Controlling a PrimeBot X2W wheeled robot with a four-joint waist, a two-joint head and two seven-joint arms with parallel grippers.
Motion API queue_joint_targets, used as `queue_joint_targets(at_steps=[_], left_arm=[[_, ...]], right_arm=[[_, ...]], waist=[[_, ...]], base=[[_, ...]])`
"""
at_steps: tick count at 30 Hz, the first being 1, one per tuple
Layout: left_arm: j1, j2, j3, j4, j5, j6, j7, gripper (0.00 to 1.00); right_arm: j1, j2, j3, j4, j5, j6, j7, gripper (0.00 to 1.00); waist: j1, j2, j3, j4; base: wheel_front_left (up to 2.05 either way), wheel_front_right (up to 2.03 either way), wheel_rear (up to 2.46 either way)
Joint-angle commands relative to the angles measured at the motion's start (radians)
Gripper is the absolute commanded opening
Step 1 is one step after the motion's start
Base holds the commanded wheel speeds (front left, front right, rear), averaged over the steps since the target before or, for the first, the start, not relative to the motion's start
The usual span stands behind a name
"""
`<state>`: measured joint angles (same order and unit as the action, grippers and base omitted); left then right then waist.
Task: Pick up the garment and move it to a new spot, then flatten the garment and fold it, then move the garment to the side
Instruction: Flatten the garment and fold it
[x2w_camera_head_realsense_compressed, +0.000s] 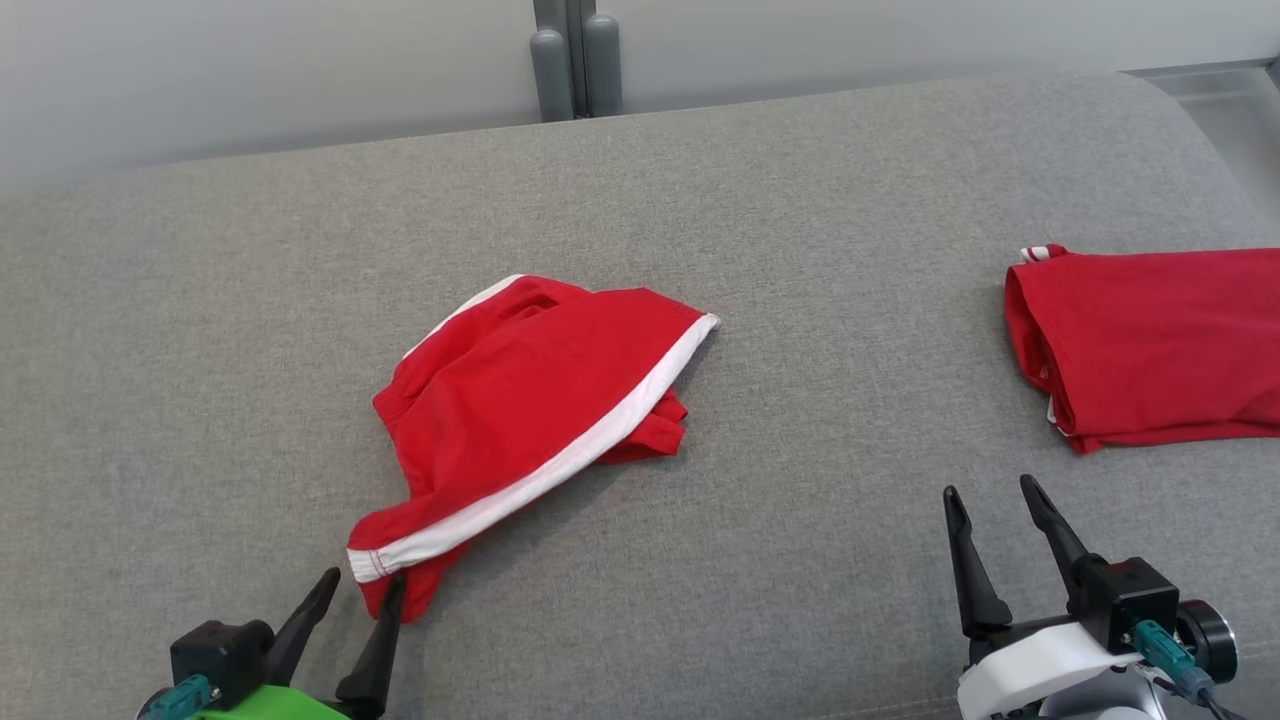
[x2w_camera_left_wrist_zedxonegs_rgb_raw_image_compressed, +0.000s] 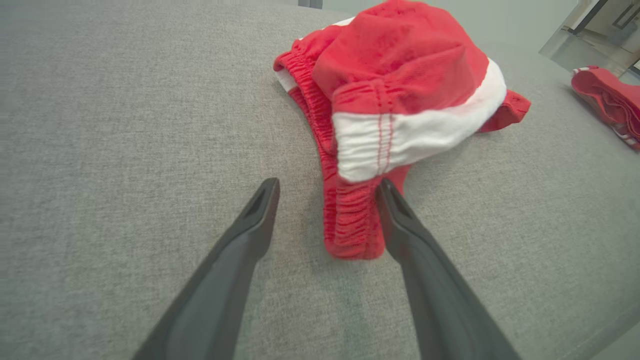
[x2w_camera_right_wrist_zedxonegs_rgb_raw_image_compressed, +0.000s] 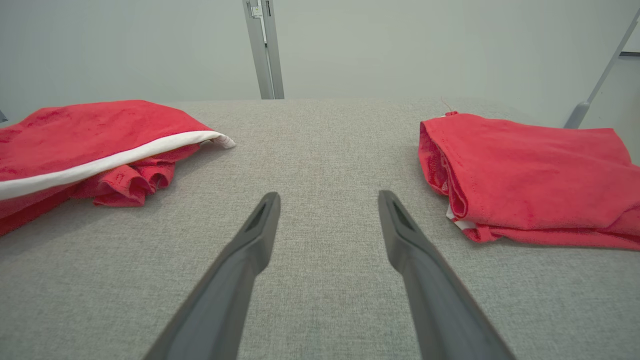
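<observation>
Centrally on the grey upholstered surface (x2w_camera_head_realsense_compressed: 800, 200), a crumpled pair of red shorts (x2w_camera_head_realsense_compressed: 520, 400) with a white side stripe is seen lying in a loose heap. Its elastic waistband corner is found between the spread fingers of the left gripper (x2w_camera_head_realsense_compressed: 365, 576), touching one finger but not pinched. The right gripper (x2w_camera_head_realsense_compressed: 989, 487) is held with its fingers wide apart over bare fabric, clear of the shorts. A second red garment (x2w_camera_head_realsense_compressed: 1150, 345) is seen folded at the right.

Wide bare strip of grey woven surface (x2w_camera_head_realsense_compressed: 850, 420) mid-frame, between crumpled red white-striped shorts (x2w_camera_head_realsense_compressed: 520, 400) centre-left and folded red cloth (x2w_camera_head_realsense_compressed: 1150, 340) at right edge.
</observation>
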<state>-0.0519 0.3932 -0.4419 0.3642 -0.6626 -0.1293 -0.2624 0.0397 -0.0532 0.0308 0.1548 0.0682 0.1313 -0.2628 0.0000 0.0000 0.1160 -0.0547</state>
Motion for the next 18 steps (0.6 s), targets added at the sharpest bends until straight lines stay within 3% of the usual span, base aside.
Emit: queue_joint_targets(at_steps=[1, 6, 12, 18], left_arm=[[0.003, -0.007, 0.014, 0.005, 0.011, -0.002, -0.003, 1.0], [0.059, -0.023, 0.048, -0.01, -0.02, -0.001, -0.003, 1.0], [0.139, -0.008, -0.002, -0.047, -0.094, -0.001, -0.003, 1.0], [0.199, -0.06, 0.137, -0.095, -0.058, -0.001, -0.003, 1.0]], right_arm=[[0.013, -0.006, 0.0, 0.001, 0.0, -0.001, -0.003, 1.0], [0.025, -0.01, 0.005, -0.002, -0.004, -0.001, -0.003, 1.0], [0.052, -0.023, -0.011, -0.024, -0.001, -0.001, -0.003, 1.0], [0.079, -0.038, -0.034, -0.046, -0.006, -0.001, -0.003, 1.0]], waist=[[0.0, 0.0, -0.004, 0.001], [0.0, 0.0, -0.029, 0.0], [0.0, 0.0, -0.067, 0.018], [0.0, 0.0, -0.104, 0.058]], base=[[0.0, 0.0, 0.0], [0.0, 0.0, 0.0], [0.0, 0.0, 0.0], [0.0, 0.0, 0.0]])
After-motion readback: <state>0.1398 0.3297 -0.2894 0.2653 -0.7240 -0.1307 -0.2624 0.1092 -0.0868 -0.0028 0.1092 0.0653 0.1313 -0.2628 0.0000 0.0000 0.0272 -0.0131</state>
